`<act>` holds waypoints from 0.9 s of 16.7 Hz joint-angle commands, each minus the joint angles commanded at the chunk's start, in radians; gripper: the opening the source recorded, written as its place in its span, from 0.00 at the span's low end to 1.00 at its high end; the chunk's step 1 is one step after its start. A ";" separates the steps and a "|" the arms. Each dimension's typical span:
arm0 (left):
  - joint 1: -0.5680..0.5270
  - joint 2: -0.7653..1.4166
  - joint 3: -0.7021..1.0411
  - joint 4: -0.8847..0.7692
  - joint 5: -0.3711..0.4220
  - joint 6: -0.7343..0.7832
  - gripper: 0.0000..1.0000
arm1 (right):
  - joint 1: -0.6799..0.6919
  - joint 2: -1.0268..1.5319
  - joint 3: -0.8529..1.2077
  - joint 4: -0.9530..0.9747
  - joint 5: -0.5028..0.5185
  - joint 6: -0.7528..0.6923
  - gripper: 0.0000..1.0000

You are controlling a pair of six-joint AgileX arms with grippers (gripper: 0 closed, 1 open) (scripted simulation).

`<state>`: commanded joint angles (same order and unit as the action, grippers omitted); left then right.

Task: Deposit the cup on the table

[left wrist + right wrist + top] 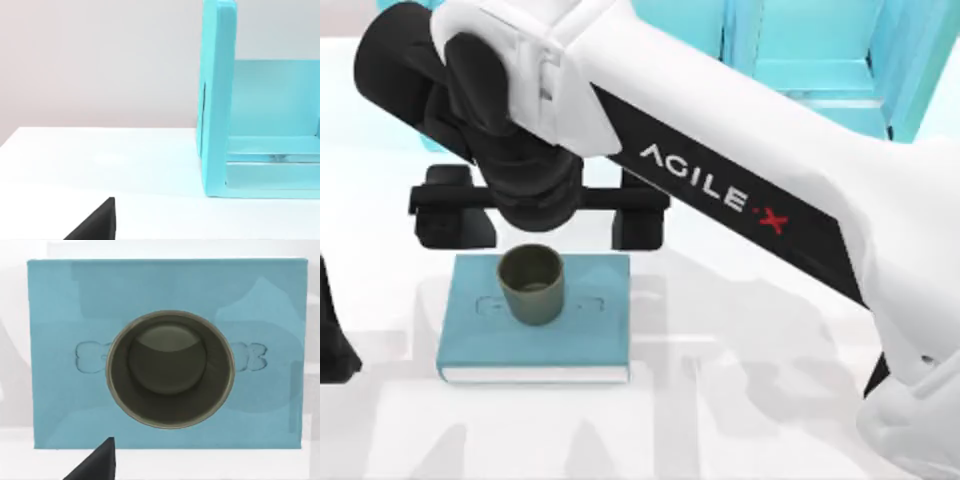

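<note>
Cup (531,285) placement first: the small olive-green handleless cup stands upright on the teal-blue book (590,335), roughly at the middle of the cover, not on the bare table (750,400). The book lies flat on the white table, toward the left of centre in the top view. From the right wrist view, looking straight down, the cup's (170,369) dark inside and round rim sit centred on the book (60,315), covering the middle of an embossed mark on the cover. The right arm reaches across from the right side of the table, and the right gripper (538,215) hangs above the far edge of the book, just behind the cup; its two black fingers (455,215) are spread wide apart, one out to each side, with nothing between them and no contact with the cup. The left arm sits parked at the left edge of the table; its wrist view faces the light-blue shelf unit (220,100) standing at the back of the table (100,160).
</note>
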<state>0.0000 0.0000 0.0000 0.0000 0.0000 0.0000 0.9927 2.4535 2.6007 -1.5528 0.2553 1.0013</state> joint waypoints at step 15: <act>0.000 0.000 0.000 0.000 0.000 0.000 1.00 | -0.042 -0.028 -0.420 0.405 -0.008 -0.045 1.00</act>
<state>0.0000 0.0000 0.0000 0.0000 0.0000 0.0000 0.9507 2.4258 2.1803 -1.1480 0.2472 0.9564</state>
